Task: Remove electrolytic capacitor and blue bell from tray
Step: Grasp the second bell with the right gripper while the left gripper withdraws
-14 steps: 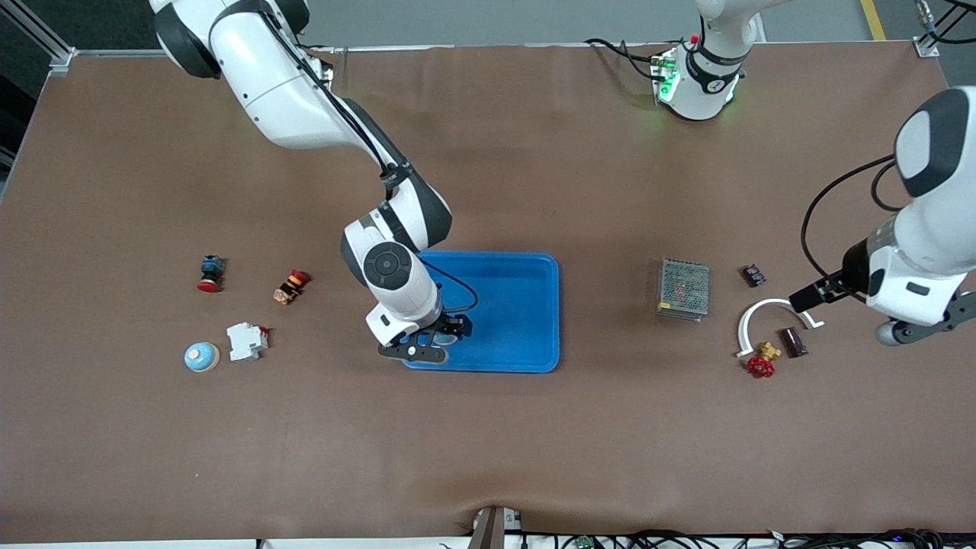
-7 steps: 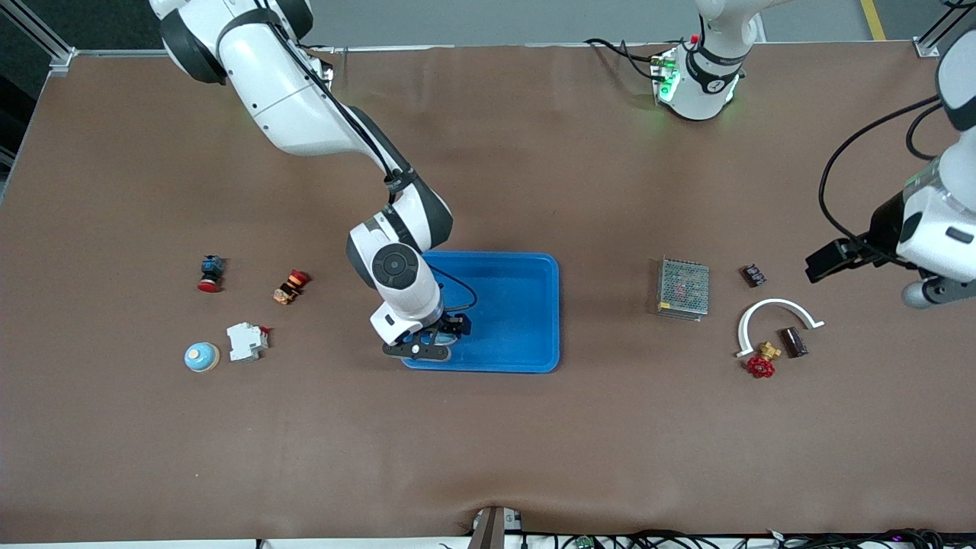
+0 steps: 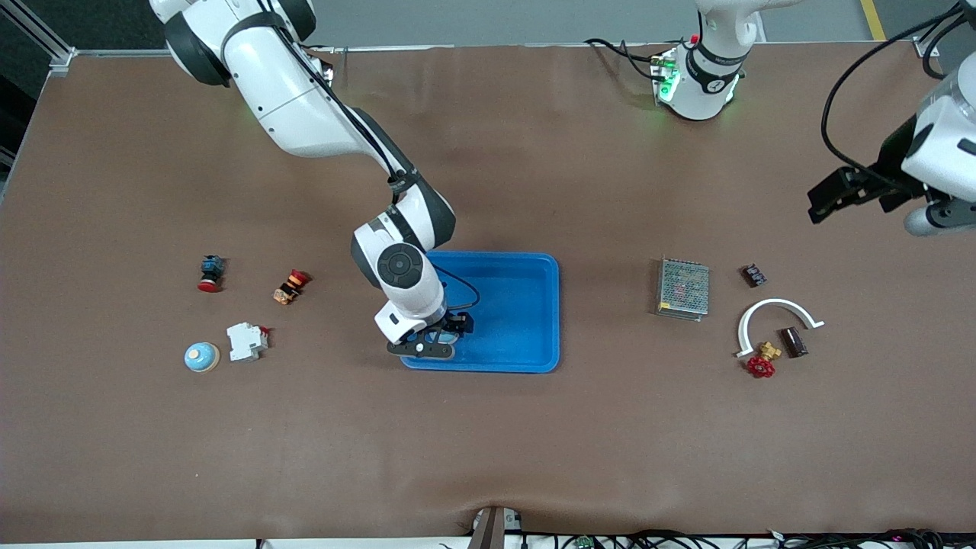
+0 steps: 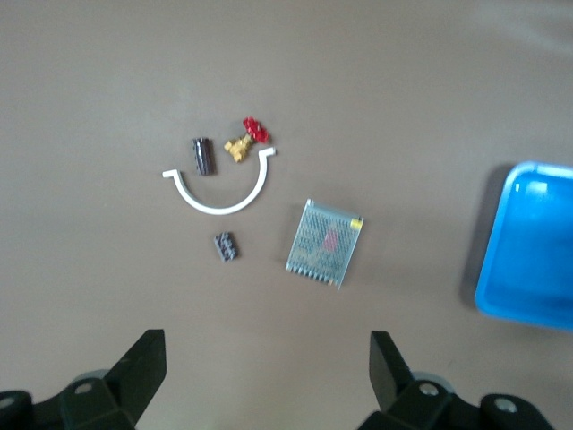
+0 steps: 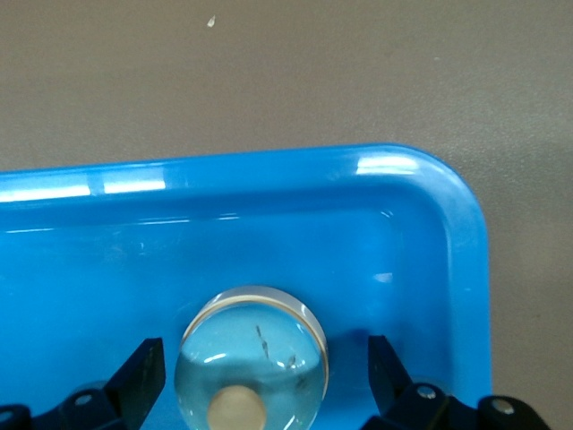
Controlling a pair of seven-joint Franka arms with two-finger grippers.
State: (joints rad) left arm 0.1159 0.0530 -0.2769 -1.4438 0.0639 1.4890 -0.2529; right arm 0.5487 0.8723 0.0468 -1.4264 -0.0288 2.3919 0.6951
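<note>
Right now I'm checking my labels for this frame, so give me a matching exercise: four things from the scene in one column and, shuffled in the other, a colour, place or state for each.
Column one:
1. capacitor
2. valve
3. right gripper
4. left gripper

Column two:
A. open, astride a bell in the blue tray
B. has a red handwheel
C. open, up over the table toward the left arm's end
D. dark cylinder inside the white arc

Pairs: 1-D, 2-B, 3-A, 4-C
</note>
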